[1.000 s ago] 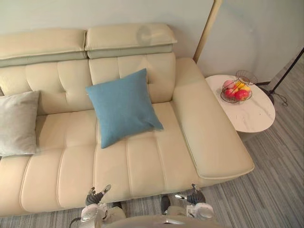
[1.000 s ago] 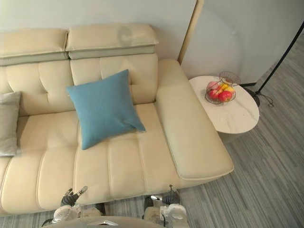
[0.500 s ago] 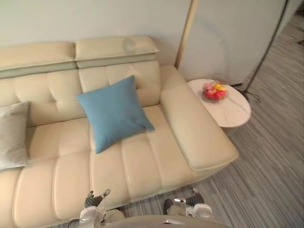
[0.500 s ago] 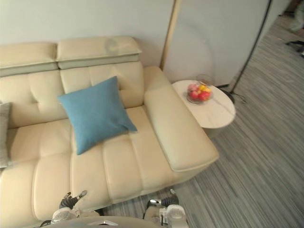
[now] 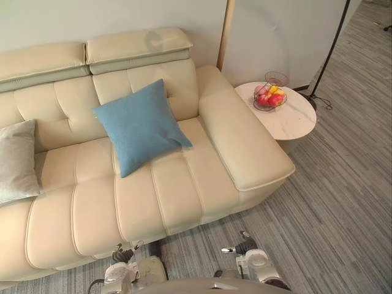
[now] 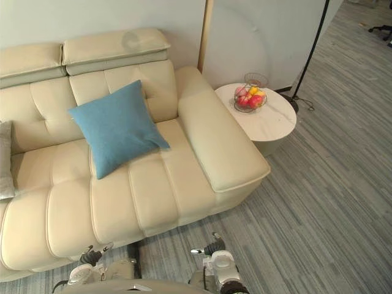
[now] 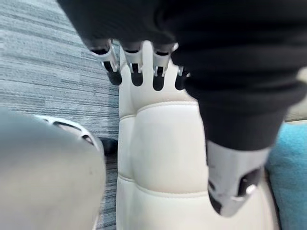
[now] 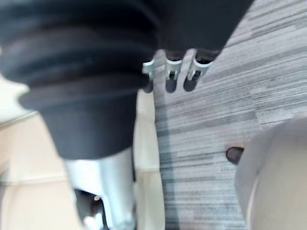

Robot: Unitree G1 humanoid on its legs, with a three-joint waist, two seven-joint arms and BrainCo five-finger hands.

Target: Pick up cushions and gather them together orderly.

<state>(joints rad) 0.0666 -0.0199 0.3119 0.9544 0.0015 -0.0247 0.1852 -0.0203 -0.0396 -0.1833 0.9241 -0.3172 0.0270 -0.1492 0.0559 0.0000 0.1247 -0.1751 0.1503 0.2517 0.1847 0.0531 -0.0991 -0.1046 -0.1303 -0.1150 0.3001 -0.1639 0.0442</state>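
- The left hand (image 5: 124, 253) hangs low at the near edge of the head views, over the grey striped floor (image 5: 331, 208) just in front of the sofa (image 5: 165, 196). In its wrist view its fingers are straight and spread and its thumb stands apart, so it is open with nothing in it.
- The right hand (image 5: 241, 247) hangs beside it over the same floor, off the sofa's front. Its fingers are also relaxed and it grips nothing.
- The cream leather sofa runs from the left side of the head views to a broad arm at its right end.
- The blue cushion (image 5: 142, 125) sits near the middle of the sofa. It is tilted like a diamond, with its upper part leaning on the backrest and its lower corner on the seat.
- The grey cushion (image 5: 17, 160) rests at the sofa's left end against the backrest, partly cut off by the edge of the view. It lies well apart from the blue cushion.
- A round white side table (image 5: 297, 122) stands just beside the sofa's right arm.
- On the table's far part sits a wire basket (image 5: 270, 99) holding red and yellow fruit.
- A thin black lamp pole (image 5: 331, 52) rises behind the table, in front of the pale wall (image 5: 92, 18).
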